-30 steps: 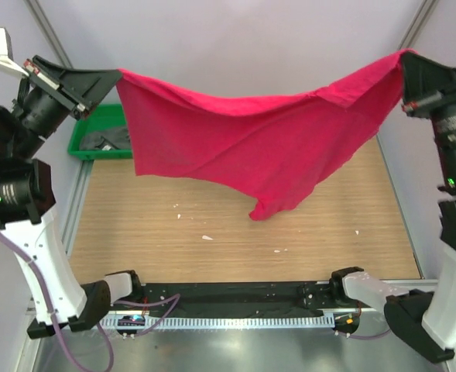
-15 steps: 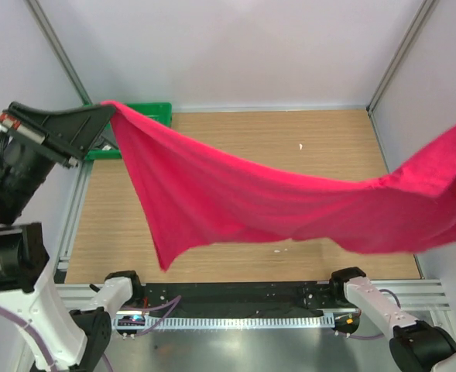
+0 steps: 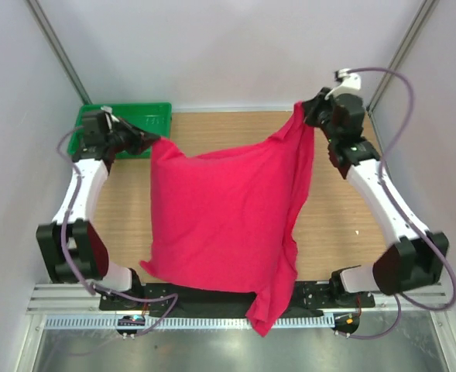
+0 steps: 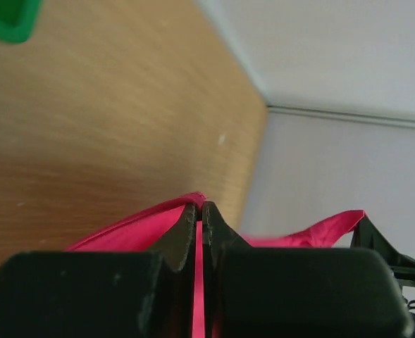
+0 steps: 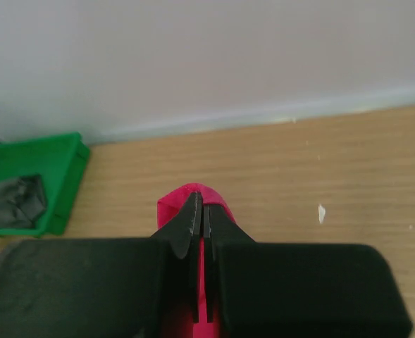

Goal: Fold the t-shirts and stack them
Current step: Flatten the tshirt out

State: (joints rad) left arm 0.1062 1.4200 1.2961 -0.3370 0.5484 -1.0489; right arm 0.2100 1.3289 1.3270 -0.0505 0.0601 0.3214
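Note:
The crimson-red t-shirt [image 3: 224, 217] hangs in the air over the wooden table, held at its two far corners. Its near end hangs over the front rail. My left gripper [image 3: 152, 142] is shut on the far left corner; red cloth [image 4: 137, 229] is pinched between its jaws [image 4: 199, 205]. At the far right, my right gripper [image 3: 305, 116] is shut on the other corner, with red cloth [image 5: 175, 204] bulging around its tips [image 5: 202, 197]. The dark grey t-shirt [image 5: 13, 201] lies crumpled in the green tray [image 5: 59, 176].
The green tray [image 3: 146, 112] stands at the far left corner, just behind the left gripper. White walls and slanted frame posts close in the back and sides. Small white scraps [image 3: 357, 232] dot the wood. A black rail [image 3: 320, 294] runs along the near edge.
Both arms have come down from high in the air but are still well above the table's far side. The red shirt, hanging between them before, now hangs swung out toward the near edge.

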